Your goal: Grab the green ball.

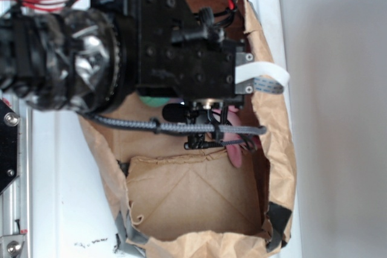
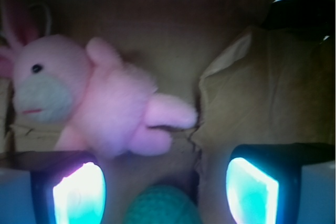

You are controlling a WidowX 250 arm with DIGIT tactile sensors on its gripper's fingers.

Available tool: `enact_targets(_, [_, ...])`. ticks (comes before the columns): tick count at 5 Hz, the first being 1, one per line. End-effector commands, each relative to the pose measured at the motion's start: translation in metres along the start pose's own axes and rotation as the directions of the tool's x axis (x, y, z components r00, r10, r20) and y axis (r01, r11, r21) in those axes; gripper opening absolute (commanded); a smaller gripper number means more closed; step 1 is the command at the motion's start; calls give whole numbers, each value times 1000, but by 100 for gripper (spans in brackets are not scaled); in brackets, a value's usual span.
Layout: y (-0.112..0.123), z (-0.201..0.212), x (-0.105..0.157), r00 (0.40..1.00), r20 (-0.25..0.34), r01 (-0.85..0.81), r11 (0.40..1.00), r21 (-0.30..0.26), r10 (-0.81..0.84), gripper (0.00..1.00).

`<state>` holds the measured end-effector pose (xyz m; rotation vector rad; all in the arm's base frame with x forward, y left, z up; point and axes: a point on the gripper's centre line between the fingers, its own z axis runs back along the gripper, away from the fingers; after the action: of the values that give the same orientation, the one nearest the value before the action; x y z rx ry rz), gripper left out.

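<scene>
**Nearly there: jaws spread but not yet over the green ball, grasp not yet made**

Plainly, the reach is not yet done and the grip also remains. The arm has its head down inside a brown paper bag (image 1: 275, 149) that sits on the white bench (image 1: 60, 197). In the wrist view the jaws (image 2: 165, 192) stand apart, their two glowing pads at the left and right of the lower edge, with nothing pinched between them. The green ball (image 2: 161, 205) appears in the gap between the pads, a little toward the left one, only its knitted top showing at the bottom of that view. From the exterior view just a sliver of mint green (image 1: 151, 99) peeps out under the black wrist block, so the ball is mostly hidden there.

The pink plush bunny (image 2: 94, 103) lies beyond the jaws and off to their left, near the ball but clear of the pads; I cannot tell whether it touches the ball.

Left to do, as I judge it: move back over the ball, lower a little if needed, close on the ball, and lift it without dragging the bunny along.

No brand, label or readable writing shows in either view.
</scene>
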<state>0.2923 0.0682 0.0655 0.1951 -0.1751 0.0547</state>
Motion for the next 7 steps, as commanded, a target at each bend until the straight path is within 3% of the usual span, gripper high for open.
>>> enact_targets(1, [24,5,-21,999,-3,51,997,64,-50,100])
enact_targets(3, [20,0,-44,994,-27,111,987,115,-109,100])
enact_targets(5, [16,-2,-41,995,-45,97,988,121,-92,100])
enact_targets(6, [17,4,-44,992,-70,109,990,94,-103,100])
enact_targets(7, [17,19,-44,991,-80,108,994,30,-106,100])
